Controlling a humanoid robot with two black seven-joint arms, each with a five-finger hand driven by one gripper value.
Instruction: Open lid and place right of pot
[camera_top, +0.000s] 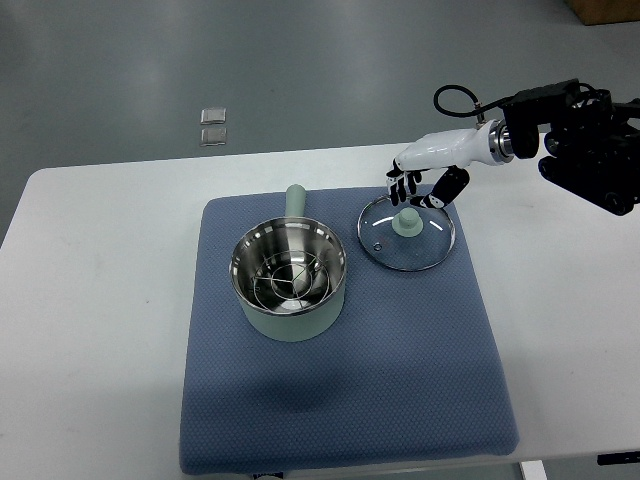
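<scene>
A white tabletop (100, 300) carries a blue mat (400, 360). On the mat sits a pale green pot (290, 280), open, with a wire rack (288, 282) inside and its handle pointing away. The glass lid (407, 232) lies flat on the mat just right of the pot, green knob (406, 221) up. The right hand (425, 185) hovers at the lid's far rim, fingers loosely spread, holding nothing
</scene>
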